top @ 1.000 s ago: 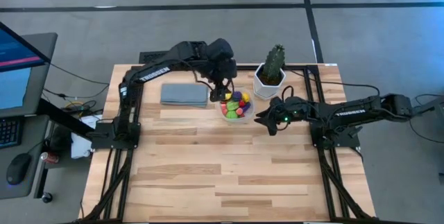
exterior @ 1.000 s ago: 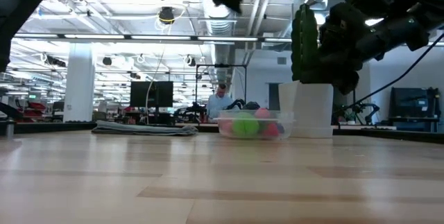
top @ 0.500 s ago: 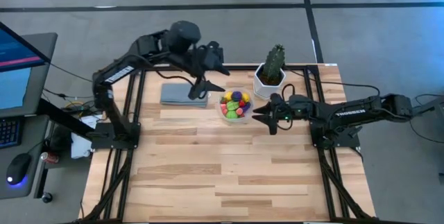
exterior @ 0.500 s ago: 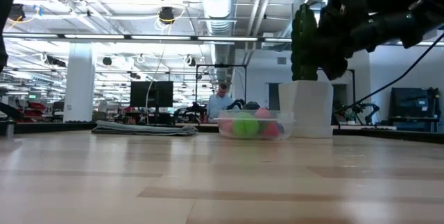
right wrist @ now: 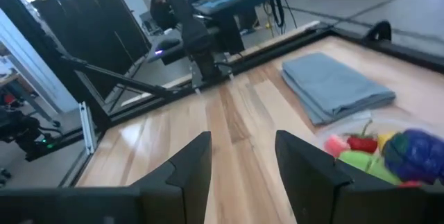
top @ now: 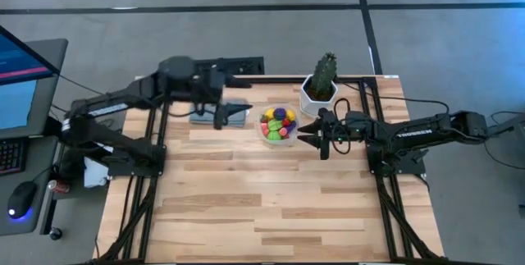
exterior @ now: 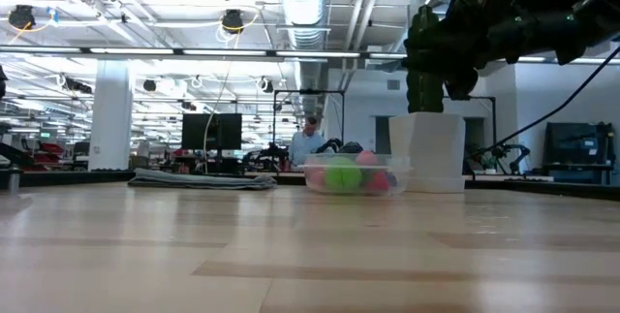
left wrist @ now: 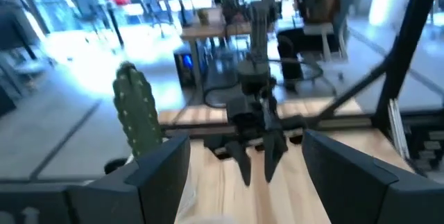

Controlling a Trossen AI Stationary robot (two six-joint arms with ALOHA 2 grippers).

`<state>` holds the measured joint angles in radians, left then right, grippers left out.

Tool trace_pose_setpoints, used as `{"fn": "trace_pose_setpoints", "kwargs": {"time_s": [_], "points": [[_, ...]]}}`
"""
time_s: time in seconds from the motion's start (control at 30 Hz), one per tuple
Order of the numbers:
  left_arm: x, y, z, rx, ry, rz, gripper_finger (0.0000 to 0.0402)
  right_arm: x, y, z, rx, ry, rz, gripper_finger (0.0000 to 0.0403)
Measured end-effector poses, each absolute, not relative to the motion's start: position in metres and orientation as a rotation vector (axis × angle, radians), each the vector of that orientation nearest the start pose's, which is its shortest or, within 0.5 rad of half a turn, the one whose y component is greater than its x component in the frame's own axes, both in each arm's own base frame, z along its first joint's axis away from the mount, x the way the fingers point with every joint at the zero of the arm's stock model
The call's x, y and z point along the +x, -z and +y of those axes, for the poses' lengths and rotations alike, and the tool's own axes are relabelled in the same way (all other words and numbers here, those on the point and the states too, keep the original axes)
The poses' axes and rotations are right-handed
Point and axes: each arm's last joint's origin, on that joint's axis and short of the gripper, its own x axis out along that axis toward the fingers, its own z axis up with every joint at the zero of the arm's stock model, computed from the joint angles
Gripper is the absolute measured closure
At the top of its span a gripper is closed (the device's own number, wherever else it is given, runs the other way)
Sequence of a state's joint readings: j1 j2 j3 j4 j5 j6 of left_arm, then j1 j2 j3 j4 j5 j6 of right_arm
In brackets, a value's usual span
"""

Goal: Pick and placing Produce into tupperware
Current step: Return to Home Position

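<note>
The tupperware (top: 263,131) stands on the table's far middle, a small clear round tub. The produce (top: 279,122) lies inside it as several tiny yellow, green, purple and red pieces; they also show in the low view (exterior: 341,174) and the right wrist view (right wrist: 392,151). My left gripper (top: 232,111) hangs open above the grey-blue cloth, left of the tub, with nothing between its fingers. My right gripper (top: 302,134) is just right of the tub and points at it. Its fingers (right wrist: 194,161) stand a little apart with only the table showing between them.
A folded grey-blue cloth (top: 201,111) lies flat left of the tub. A potted cactus (top: 326,72) in a white pot (exterior: 434,153) stands right behind the tub, close to my right gripper. The near half of the wooden table (top: 271,207) is bare boards.
My left gripper has risen from above the tub and drawn back toward the table's left edge, tipping from pointing down to nearly level; it now hangs over the cloth. My right gripper has risen a little and tipped upward beside the tub. The tub and produce have stayed put.
</note>
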<state>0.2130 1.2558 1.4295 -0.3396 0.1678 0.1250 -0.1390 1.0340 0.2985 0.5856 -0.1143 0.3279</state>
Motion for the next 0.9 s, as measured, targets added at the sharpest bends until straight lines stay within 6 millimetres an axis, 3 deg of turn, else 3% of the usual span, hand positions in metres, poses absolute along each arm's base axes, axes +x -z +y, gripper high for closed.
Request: {"fn": "trace_pose_setpoints", "kwargs": {"time_s": [0.3, 0.53, 0.6, 0.77, 0.9], "points": [[0.214, -0.385, 0.032, 0.005, -0.097, -0.034, 0.0132, 0.202, -0.213, -0.026, 0.25, 0.034, -0.027, 0.022], [0.208, -0.325, 0.035, -0.324, -0.243, 0.037, 0.0132, 0.199, -0.227, -0.033, 0.248, 0.049, -0.178, 0.022], [0.209, -0.312, 0.033, -0.347, -0.224, 0.04, 0.0132, 0.199, -0.23, -0.034, 0.274, 0.033, -0.205, 0.022], [0.208, -0.298, 0.017, -0.231, -0.138, -0.13, 0.0132, 0.2, -0.245, -0.031, 0.248, -0.161, -0.247, 0.022], [0.195, -0.296, 0.01, -0.173, -0.258, -0.256, 0.0132, 0.206, -0.257, -0.031, 0.239, -0.266, -0.199, 0.022]]}}
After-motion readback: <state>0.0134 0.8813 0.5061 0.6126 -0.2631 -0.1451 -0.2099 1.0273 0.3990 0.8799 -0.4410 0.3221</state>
